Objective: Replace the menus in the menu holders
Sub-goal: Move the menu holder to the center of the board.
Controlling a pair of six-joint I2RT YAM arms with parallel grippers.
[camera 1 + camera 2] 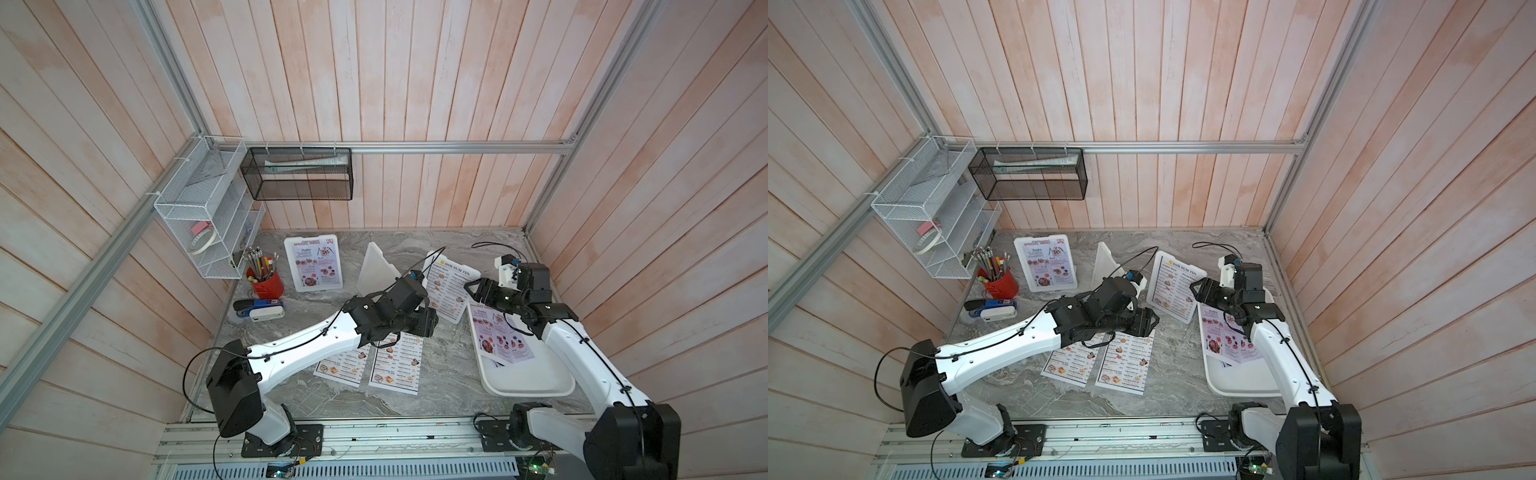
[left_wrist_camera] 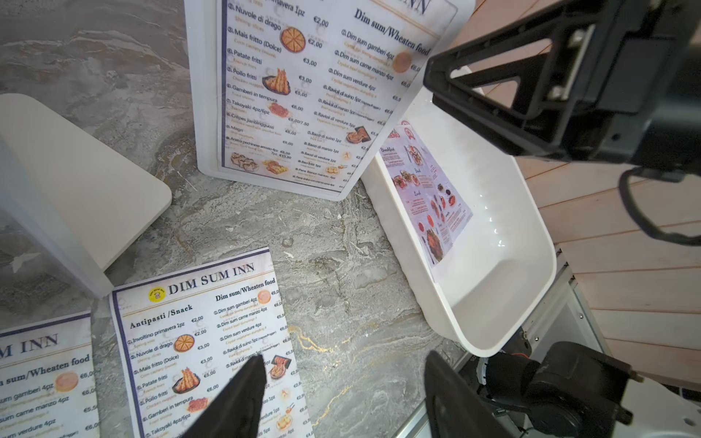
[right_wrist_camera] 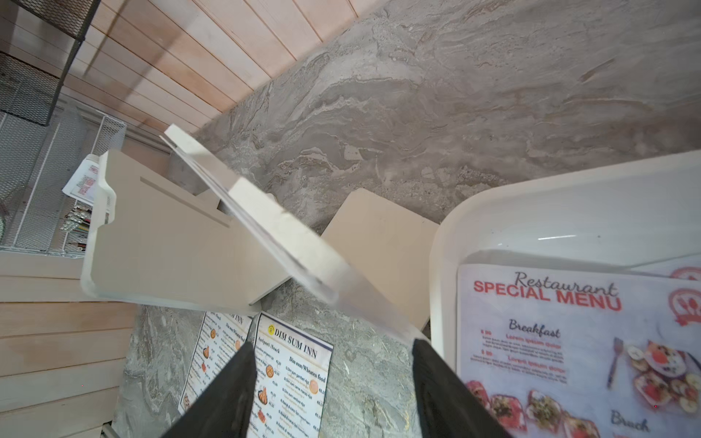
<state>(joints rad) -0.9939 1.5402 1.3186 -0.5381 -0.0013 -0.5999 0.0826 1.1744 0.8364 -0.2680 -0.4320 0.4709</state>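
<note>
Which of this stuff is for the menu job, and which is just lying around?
For the job: holder showing the Special Menu; holder turned away; holder showing the Dim Sum Inn menu; two loose Dim Sum Inn sheets; Special Menu sheets in the white tray.

Just lying about: red pencil cup; stapler; tape roll; white wire rack; black mesh basket.

Pale pink plank walls (image 1: 415,83), grey marble tabletop (image 1: 449,374), aluminium frame rails (image 1: 457,146)

I see the rear holder (image 1: 321,287) upright with a lilac menu (image 1: 315,262), the middle holder (image 1: 376,270) turned away, the third holder (image 2: 203,113) showing a Dim Sum Inn menu (image 2: 303,94); two white menus (image 1: 395,361) lie flat.
</note>
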